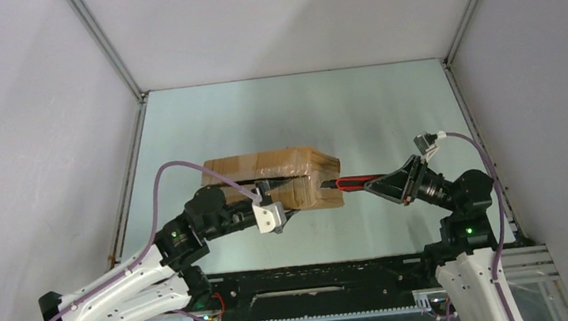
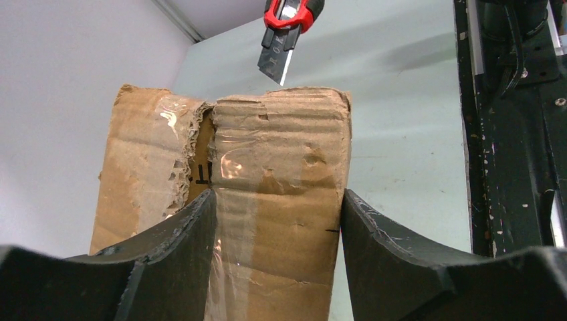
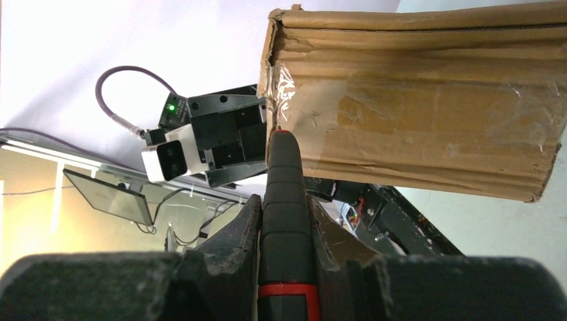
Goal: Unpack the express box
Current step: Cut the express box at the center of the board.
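Note:
The express box (image 1: 265,166), a brown taped carton, lies in the middle of the table. Its torn top seam gapes in the left wrist view, on the box (image 2: 281,167). My left gripper (image 1: 277,201) is shut on the box's near part. One finger (image 2: 187,234) sits in the torn seam and the other presses the outer edge. My right gripper (image 1: 383,182) is shut on a red-and-black utility knife (image 1: 351,181). The knife (image 2: 287,27) has its blade out, its tip at the box's right end. In the right wrist view the knife (image 3: 286,200) points at the box (image 3: 414,100).
A black base rail (image 1: 318,284) runs along the table's near edge. Grey walls with metal frame posts (image 1: 105,44) enclose the table on three sides. The left arm's wrist and camera (image 3: 200,140) are just beyond the knife tip.

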Motion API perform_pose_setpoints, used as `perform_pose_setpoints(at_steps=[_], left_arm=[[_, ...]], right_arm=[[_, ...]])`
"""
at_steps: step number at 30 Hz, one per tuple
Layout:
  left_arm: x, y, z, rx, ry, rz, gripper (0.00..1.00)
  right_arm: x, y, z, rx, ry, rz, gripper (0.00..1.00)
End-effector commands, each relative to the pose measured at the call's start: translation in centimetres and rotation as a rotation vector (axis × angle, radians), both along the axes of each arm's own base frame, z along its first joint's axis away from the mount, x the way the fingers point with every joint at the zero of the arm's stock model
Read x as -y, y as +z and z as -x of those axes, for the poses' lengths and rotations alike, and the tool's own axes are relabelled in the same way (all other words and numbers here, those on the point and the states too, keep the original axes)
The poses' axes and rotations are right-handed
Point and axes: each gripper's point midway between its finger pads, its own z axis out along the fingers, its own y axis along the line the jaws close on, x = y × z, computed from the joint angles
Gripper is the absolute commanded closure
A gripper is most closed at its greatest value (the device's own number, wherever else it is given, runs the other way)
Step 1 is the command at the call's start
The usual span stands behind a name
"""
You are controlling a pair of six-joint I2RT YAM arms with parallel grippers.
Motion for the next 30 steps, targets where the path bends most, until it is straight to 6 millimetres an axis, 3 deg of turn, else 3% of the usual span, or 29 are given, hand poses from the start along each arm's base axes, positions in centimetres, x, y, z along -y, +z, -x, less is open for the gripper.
perform_pose_setpoints(at_steps=[1,11,18,25,30], left_arm=[[0.3,3.7,-0.2,0.078,-0.007,0.090,0.70],[0.4,3.8,-0.1,0.073,-0.013,0.093,0.70],[0.4,3.8,-0.2,0.075,-0.012,0.093,0.71],[0.3,3.7,-0.2,0.074,-0.007,0.091,0.71],[0.3,3.7,-0.2,0.074,-0.006,0.091,0.71]], right_arm=[[0.1,2.9,0.3,0.078,-0.022,-0.042,1.00],[-0.1,2.7,-1.0,0.044,-0.083,-0.100,1.00],[-1.3,1.9,-0.9,0.029,-0.057,-0.083,1.00],[-0.7,0.8,-1.3,0.002,-0.094,-0.054,1.00],[-1.0,1.2,-1.1,0.013,-0.068,-0.078,1.00]])
